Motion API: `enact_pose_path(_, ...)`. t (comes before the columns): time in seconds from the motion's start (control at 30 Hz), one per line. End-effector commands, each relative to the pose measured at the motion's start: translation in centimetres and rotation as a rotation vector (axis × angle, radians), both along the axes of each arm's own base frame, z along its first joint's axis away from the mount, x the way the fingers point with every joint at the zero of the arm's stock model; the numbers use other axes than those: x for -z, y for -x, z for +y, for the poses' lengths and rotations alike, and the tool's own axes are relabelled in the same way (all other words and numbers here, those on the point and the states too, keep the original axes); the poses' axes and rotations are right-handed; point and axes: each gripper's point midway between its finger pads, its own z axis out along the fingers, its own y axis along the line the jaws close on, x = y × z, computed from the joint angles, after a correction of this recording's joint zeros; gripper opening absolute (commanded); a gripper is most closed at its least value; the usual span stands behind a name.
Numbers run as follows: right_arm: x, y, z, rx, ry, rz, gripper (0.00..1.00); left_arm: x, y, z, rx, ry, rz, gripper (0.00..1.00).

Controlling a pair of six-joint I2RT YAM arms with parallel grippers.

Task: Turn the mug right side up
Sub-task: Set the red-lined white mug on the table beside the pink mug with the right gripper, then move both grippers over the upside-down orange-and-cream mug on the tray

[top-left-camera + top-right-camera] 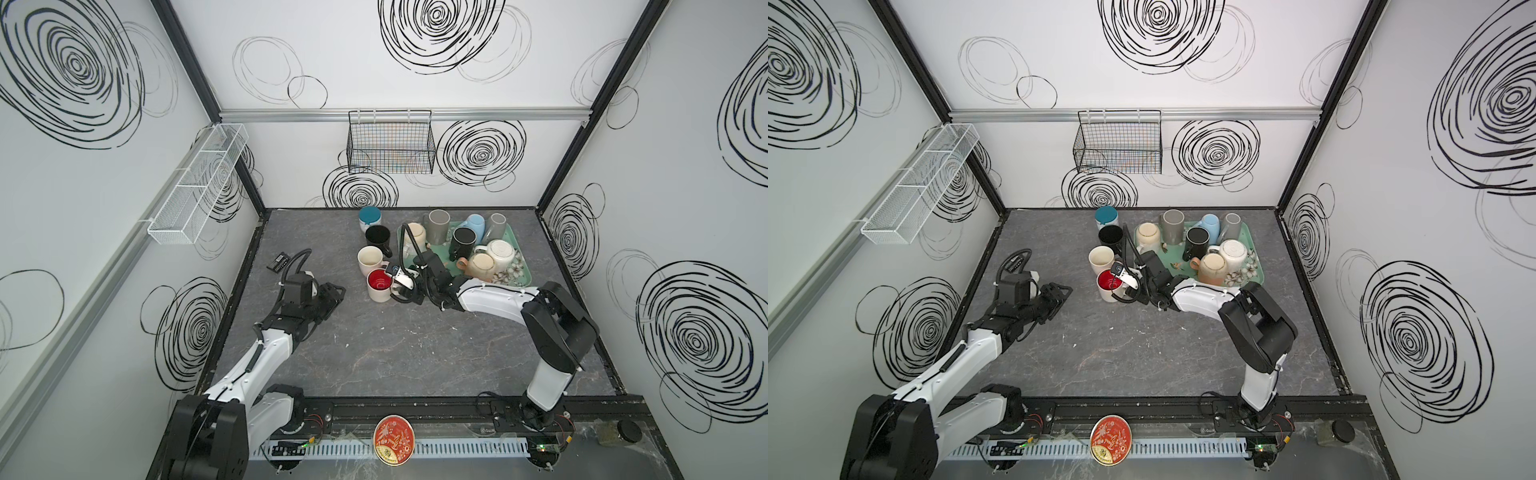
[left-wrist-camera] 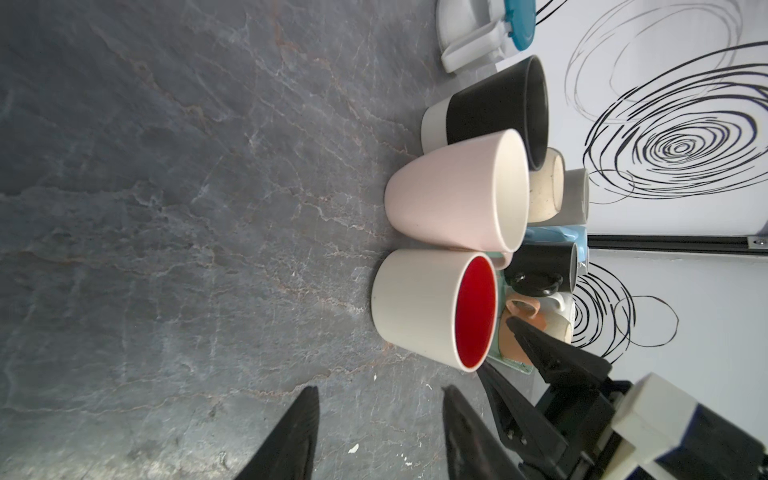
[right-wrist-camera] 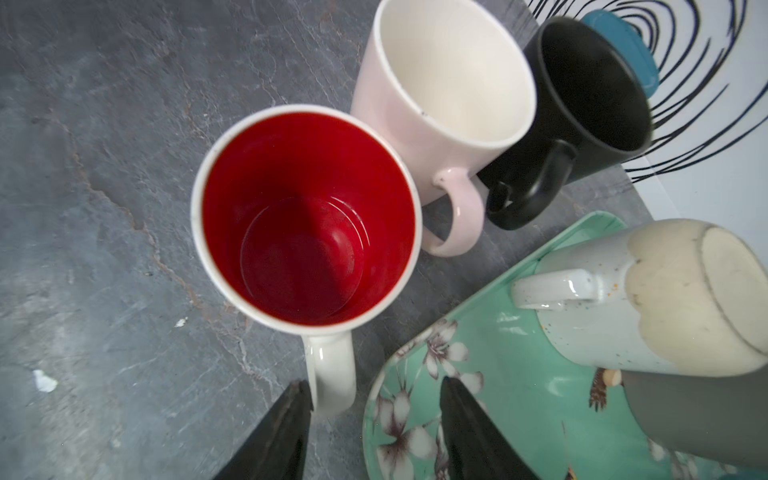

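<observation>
The mug (image 3: pixel 305 216), white outside and red inside, stands upright on the grey table with its mouth up; it also shows in both top views (image 1: pixel 379 284) (image 1: pixel 1111 284) and in the left wrist view (image 2: pixel 432 307). My right gripper (image 3: pixel 374 384) is open, its jaws either side of the mug's white handle (image 3: pixel 332 374). One fingertip is close against the handle, the other over the tray's edge. In a top view the right gripper (image 1: pixel 397 291) sits just right of the mug. My left gripper (image 1: pixel 338 291) (image 2: pixel 380 388) is open and holds nothing, left of the mug.
A pink mug (image 1: pixel 370 257), a black mug (image 1: pixel 377 237) and a teal-topped cup (image 1: pixel 370 216) stand in a row behind the red-lined mug. The teal flowered tray (image 3: pixel 519 374) to its right holds several mugs, most of them upside down, such as a speckled one (image 3: pixel 665 299).
</observation>
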Motion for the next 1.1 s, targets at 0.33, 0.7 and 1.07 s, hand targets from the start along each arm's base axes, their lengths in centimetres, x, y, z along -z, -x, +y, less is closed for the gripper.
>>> enact_pose_path(0.33, -10.6, -8.5, -16.7, 0.745, -0.353, 0.147, 0.63, -7.1, -5.3, -9.9, 0.291, -0.322, -0.167, 0.51)
enact_pose_path(0.7, -3.9, -7.9, -32.3, 1.276, -0.485, 0.577, 0.64, -6.9, -6.2, -24.9, 0.593, -0.330, -0.233, 0.51)
enact_pose_path(1.07, -0.6, -8.7, -30.5, 1.184, -0.600, 0.786, 0.65, -4.9, -5.5, -28.9, 0.684, -0.306, -0.201, 0.52)
